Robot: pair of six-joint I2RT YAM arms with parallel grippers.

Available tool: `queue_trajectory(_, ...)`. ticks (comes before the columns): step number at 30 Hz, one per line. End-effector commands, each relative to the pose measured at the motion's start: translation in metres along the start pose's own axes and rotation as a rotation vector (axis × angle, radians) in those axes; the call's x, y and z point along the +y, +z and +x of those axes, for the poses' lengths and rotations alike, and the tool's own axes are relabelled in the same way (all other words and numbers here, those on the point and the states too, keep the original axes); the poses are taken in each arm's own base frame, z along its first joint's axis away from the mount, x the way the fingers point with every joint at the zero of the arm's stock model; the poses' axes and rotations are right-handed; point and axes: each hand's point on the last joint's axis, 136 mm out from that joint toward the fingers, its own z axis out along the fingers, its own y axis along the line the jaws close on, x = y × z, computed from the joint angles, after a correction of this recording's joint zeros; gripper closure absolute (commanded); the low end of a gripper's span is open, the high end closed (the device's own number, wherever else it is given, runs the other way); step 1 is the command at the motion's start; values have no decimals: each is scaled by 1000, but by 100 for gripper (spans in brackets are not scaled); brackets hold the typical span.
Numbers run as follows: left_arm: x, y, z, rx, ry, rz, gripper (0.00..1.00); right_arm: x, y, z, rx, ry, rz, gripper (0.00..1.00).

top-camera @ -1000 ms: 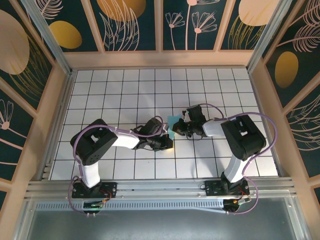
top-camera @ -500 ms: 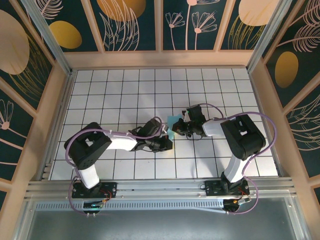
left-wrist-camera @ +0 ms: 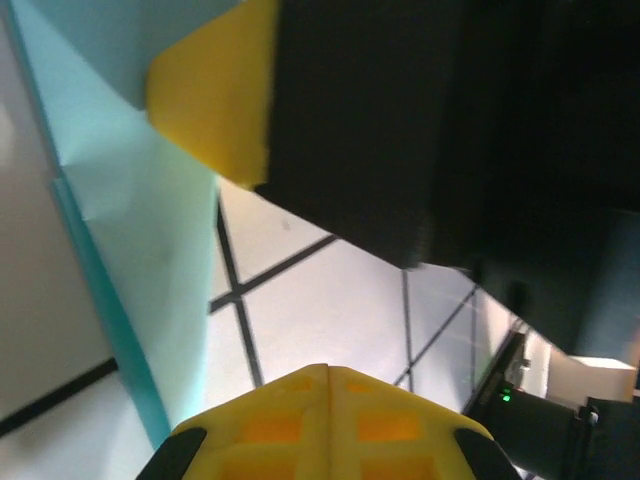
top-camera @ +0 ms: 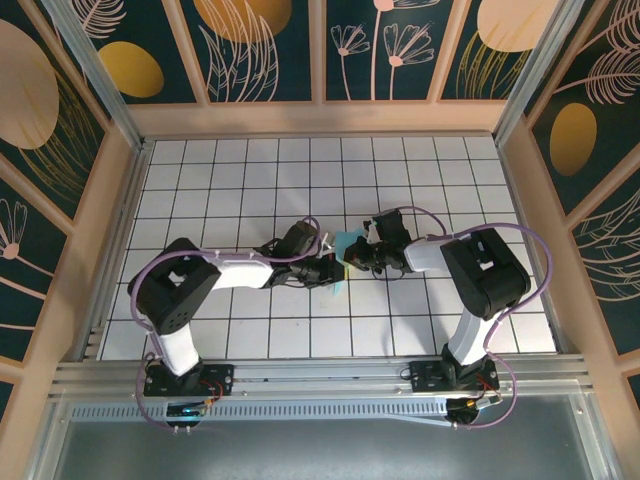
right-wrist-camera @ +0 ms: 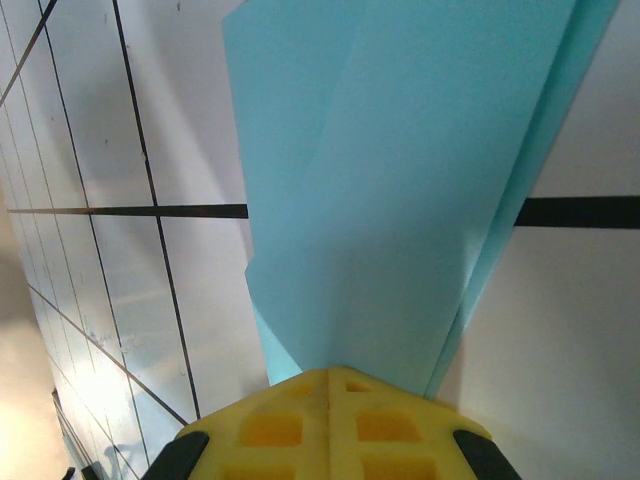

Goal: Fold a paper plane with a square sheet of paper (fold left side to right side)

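The light teal-blue sheet of paper (top-camera: 347, 241) lies mid-table between the two grippers, folded into layered flaps. In the right wrist view the paper (right-wrist-camera: 400, 170) narrows towards my right gripper (right-wrist-camera: 330, 372), whose yellow fingers are shut with their tips resting on its near end. In the top view the right gripper (top-camera: 353, 262) sits at the paper's right edge. My left gripper (top-camera: 333, 270) is just left of it, shut and empty. In the left wrist view its closed tips (left-wrist-camera: 330, 368) hover over white tiles, with the paper (left-wrist-camera: 130, 230) at the left and the right gripper's finger (left-wrist-camera: 215, 95) on it.
The white gridded table (top-camera: 250, 170) is walled by wooden rails (top-camera: 320, 118) at the back and sides. Both arm bases stand on the metal rail (top-camera: 320, 378) at the near edge. The two wrists are almost touching over the paper.
My left gripper has swung away from the near edge and closer to the paper and the right gripper, its elbow shifting left. The right arm has barely moved.
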Motion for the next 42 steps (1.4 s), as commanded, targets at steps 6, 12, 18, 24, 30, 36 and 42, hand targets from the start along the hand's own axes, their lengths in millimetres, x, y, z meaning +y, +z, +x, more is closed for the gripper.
queue_trajectory(6,30,15,-2,21,1,-103,100,-51,10,33,91,67,187,100)
queue_trajectory(12,51,17,10,37,-29,-145,100,-25,2,18,57,34,127,100)
queue_trajectory(18,68,16,18,45,-46,-185,100,15,-14,-13,-8,-17,32,100)
queue_trajectory(24,70,16,19,46,-47,-191,100,20,-18,-36,-40,-32,11,100)
queue_trajectory(30,67,15,18,41,-47,-183,100,10,-13,-48,-45,-18,22,100)
queue_trajectory(36,45,13,9,25,-30,-126,100,-9,-4,-43,-21,5,57,100)
queue_trajectory(42,11,8,-11,-9,5,-55,100,-34,-4,-39,-16,41,126,100)
